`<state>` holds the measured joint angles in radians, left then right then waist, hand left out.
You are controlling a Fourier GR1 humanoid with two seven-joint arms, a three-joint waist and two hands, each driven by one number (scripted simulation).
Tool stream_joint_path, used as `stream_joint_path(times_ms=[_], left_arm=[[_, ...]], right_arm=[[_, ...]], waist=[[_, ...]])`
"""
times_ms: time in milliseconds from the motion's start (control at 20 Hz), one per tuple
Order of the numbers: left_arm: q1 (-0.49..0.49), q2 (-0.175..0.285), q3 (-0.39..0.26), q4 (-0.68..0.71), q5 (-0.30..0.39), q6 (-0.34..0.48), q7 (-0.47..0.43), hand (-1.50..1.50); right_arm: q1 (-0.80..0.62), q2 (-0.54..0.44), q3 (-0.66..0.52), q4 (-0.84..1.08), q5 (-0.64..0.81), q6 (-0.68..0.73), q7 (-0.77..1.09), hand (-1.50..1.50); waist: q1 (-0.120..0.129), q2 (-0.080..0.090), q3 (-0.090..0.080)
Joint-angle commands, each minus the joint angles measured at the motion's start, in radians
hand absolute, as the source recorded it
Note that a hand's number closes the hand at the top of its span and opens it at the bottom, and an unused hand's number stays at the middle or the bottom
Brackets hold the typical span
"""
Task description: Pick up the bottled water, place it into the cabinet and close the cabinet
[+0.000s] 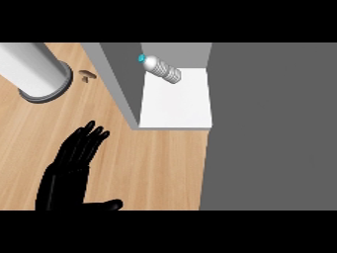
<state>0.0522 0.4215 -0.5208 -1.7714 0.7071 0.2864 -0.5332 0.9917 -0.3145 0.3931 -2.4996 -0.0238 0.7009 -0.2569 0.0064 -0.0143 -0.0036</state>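
Bottled water [160, 67] lies in cabinet [175, 105], right of left hand [70, 170]

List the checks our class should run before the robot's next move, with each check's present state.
1. Bottled water inside the cabinet: ok, it lies on the white shelf.
2. Left hand free of the bottled water: ok, open above the wooden counter.
3. Cabinet closed: not ok, its inside shows.
4. Right hand's position: cannot tell, not in view.
5. Dark grey panel is the door: cannot tell.
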Motion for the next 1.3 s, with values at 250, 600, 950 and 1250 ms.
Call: stream_joint_path(times_ms=[250, 600, 950, 1250], left_arm=[[0.155, 0.111, 0.114, -0.120, 0.114, -0.095, -0.003, -1.50], [0.231, 0.176, 0.188, -0.133, 0.163, -0.164, -0.015, -1.50], [0.293, 0.245, 0.222, -0.167, 0.203, -0.276, -0.015, -1.50], [0.300, 0.278, 0.253, -0.162, 0.210, -0.341, -0.028, -1.50]], right_arm=[[-0.070, -0.074, 0.197, -0.217, 0.198, 0.031, 0.147, 1.50], [-0.119, -0.068, 0.333, -0.168, 0.170, -0.013, 0.209, 1.50], [-0.155, -0.001, 0.404, -0.077, 0.075, -0.105, 0.198, 1.50], [-0.239, -0.013, 0.400, -0.060, 0.055, -0.136, 0.254, 1.50]], waist=[[0.018, -0.009, -0.007], [0.037, -0.002, -0.011], [0.109, 0.020, -0.009], [0.154, 0.033, -0.012]])
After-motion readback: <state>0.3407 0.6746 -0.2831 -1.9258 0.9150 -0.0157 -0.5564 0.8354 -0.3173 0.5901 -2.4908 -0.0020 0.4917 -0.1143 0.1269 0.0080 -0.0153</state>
